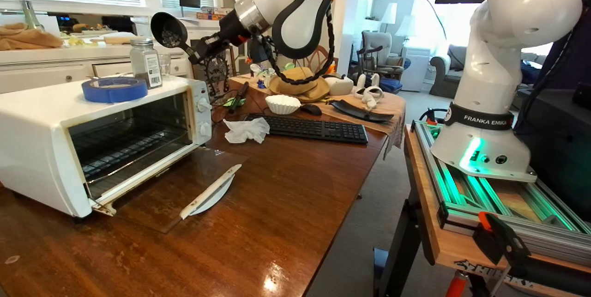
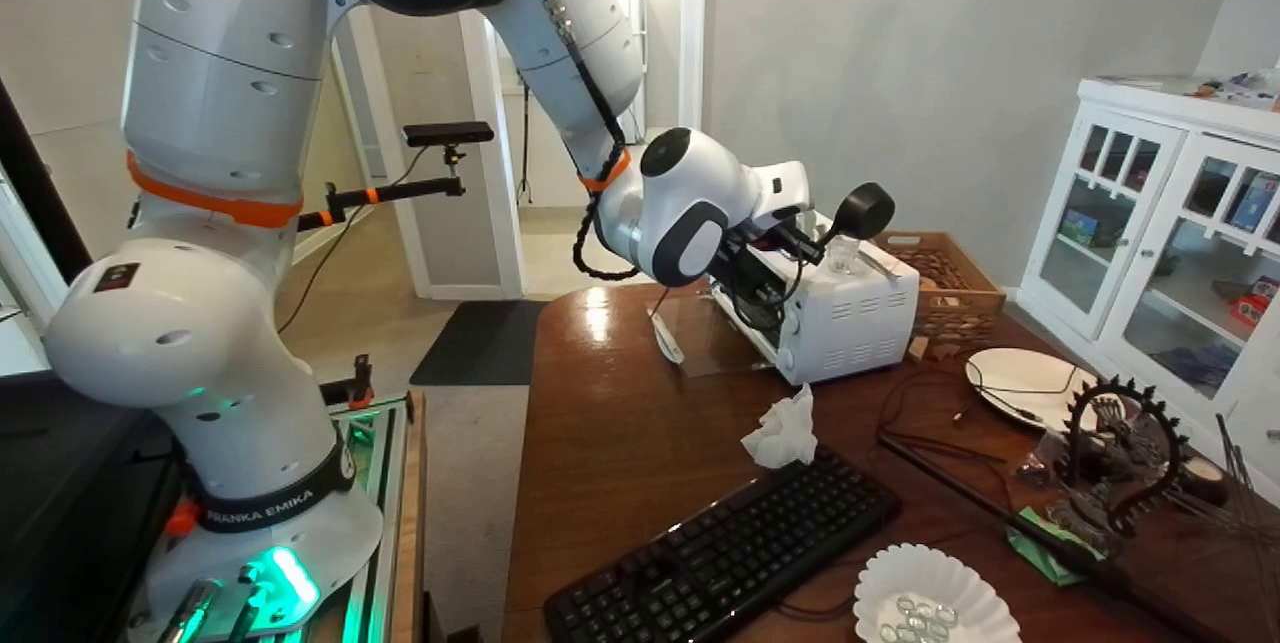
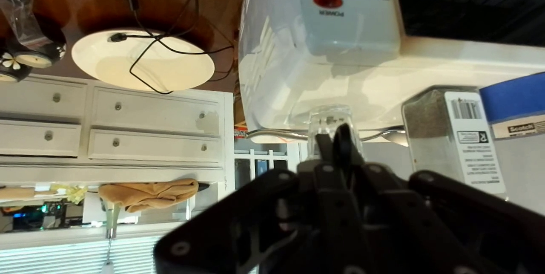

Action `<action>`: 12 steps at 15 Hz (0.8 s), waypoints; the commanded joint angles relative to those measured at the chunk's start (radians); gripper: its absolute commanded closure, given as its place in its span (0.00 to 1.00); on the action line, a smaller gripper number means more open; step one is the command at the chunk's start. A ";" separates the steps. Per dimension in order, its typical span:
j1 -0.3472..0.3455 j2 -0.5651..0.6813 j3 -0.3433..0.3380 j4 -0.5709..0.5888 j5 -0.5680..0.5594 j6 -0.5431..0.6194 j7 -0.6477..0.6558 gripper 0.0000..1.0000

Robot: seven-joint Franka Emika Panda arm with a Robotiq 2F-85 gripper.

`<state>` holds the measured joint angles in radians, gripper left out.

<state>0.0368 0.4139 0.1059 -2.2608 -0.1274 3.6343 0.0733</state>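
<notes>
My gripper (image 1: 196, 53) is shut on the handle of a black measuring cup (image 1: 167, 29), held in the air above the right end of the white toaster oven (image 1: 37, 107). Greyish bits show inside the cup in that exterior view. The cup (image 2: 864, 211) extends past the fingertips in both exterior views. In the wrist view the dark handle (image 3: 342, 144) stands between the fingers, and the bowl cannot be made out. Behind it a small clear glass (image 3: 330, 116) stands on the oven top, with a spoon (image 3: 394, 134) alongside. A labelled jar (image 3: 451, 137) and blue tape (image 3: 517, 95) are close by.
The oven's glass door (image 1: 184, 186) is lowered over the table. A crumpled tissue (image 2: 783, 430), a keyboard (image 2: 725, 553), a fluted white bowl (image 2: 935, 593) with glass beads and a white plate (image 2: 1030, 385) with a cable lie around. A wicker basket (image 2: 945, 288) stands behind the oven.
</notes>
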 commanded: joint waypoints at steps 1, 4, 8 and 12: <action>0.030 0.000 -0.019 -0.012 0.040 0.031 -0.045 0.98; 0.026 -0.002 -0.010 -0.012 0.039 0.027 -0.033 0.98; 0.011 0.000 -0.001 0.000 0.016 0.010 -0.026 0.93; 0.011 0.000 -0.001 0.000 0.016 0.010 -0.026 0.93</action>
<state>0.0495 0.4139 0.0989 -2.2608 -0.1223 3.6454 0.0567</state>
